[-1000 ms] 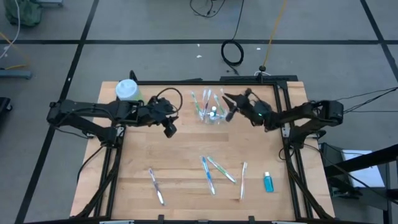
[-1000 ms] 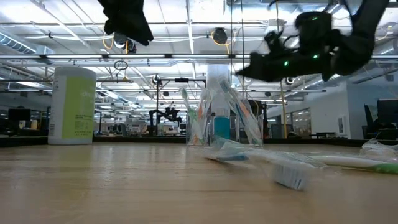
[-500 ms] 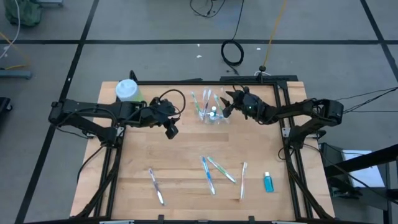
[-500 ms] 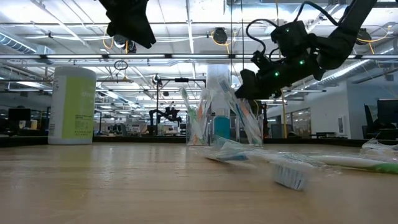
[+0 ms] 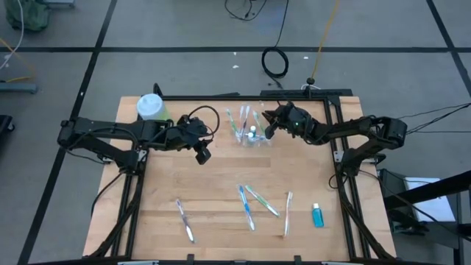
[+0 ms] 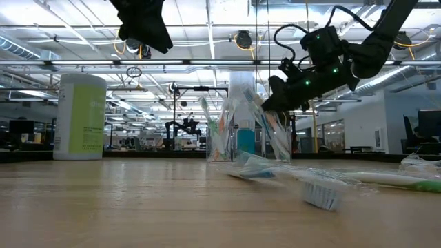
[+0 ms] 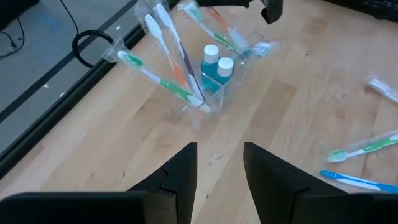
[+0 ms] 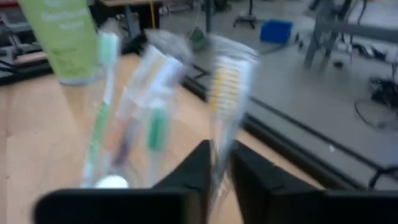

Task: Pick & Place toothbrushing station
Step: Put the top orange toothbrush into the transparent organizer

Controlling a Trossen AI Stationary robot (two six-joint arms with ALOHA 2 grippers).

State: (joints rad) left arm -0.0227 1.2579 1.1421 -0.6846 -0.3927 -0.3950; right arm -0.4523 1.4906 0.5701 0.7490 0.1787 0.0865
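A small clear cup [image 5: 252,138] stands near the table's far edge, holding several wrapped toothbrushes and two white-capped teal tubes [image 7: 216,65]. My right gripper [image 5: 267,129] sits at the cup's right side, above its rim, shut on one wrapped toothbrush [image 8: 225,87] that stands up out of the cup. My left gripper [image 5: 202,152] hovers open to the left of the cup with nothing between its fingers [image 7: 217,171]. Several more toothbrushes [image 5: 250,205] and a teal tube [image 5: 317,215] lie flat near the table's near edge. My right gripper pinches the wrapped toothbrush between its two fingers, on the handle just below the bristle head [image 8: 217,140]. It comes in from the table's right, close to level, with the fingers lying across the brush. The brush stands nearly upright; its lower end is hidden from view.
A tall green bottle with a white cap [image 5: 151,107] stands at the far left corner. Bare wood lies between the cup and the loose toothbrushes [image 5: 184,219]. The table's metal frame [image 5: 335,132] runs along the right edge.
My right gripper has moved a little toward the table's far edge and the cup's rim, sinking slightly and turning as it went. The cup and the loose toothbrushes lie where they were.
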